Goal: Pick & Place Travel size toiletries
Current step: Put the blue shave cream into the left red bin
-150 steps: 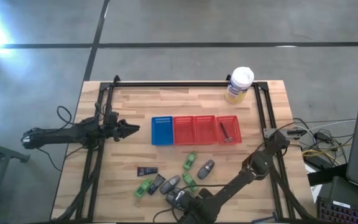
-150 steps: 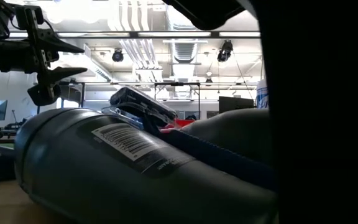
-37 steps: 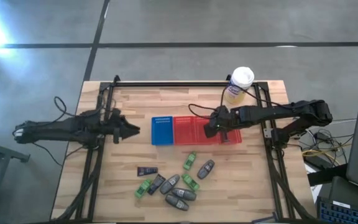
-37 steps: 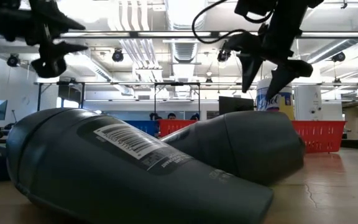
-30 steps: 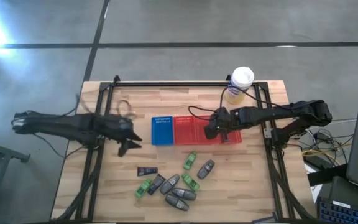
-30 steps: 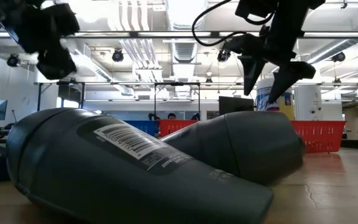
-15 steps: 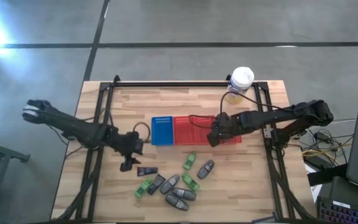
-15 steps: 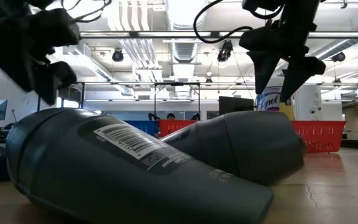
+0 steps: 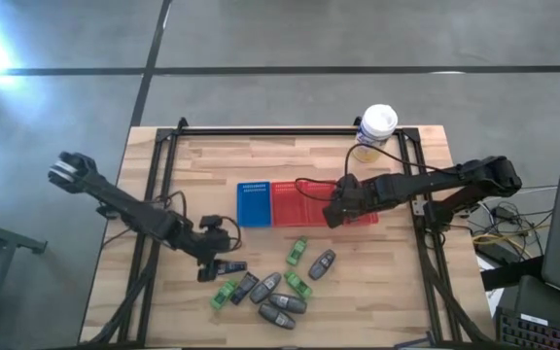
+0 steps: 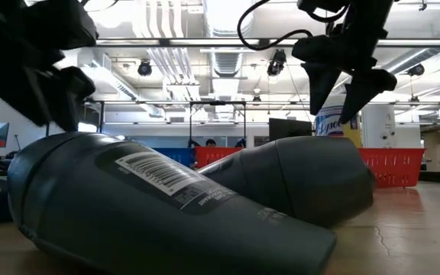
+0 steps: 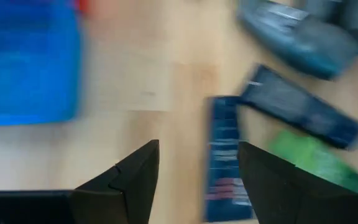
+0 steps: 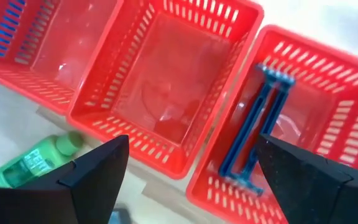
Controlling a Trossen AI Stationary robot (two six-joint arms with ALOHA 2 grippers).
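red trays [image 12: 166, 93]: two empty, one holds two blue razors [image 12: 253, 130] | both pincers spread

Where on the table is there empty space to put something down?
Bare wood lies behind the blue tray, in front of the canister, and at the front right corner. The front middle is crowded with toiletries, where the left gripper works.

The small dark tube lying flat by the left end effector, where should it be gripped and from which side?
Grip the small dark tube across its narrow width near the middle, coming straight down from above. It lies flat on the table, long axis left-right in the high view, and the left end effector hangs open at its left end.
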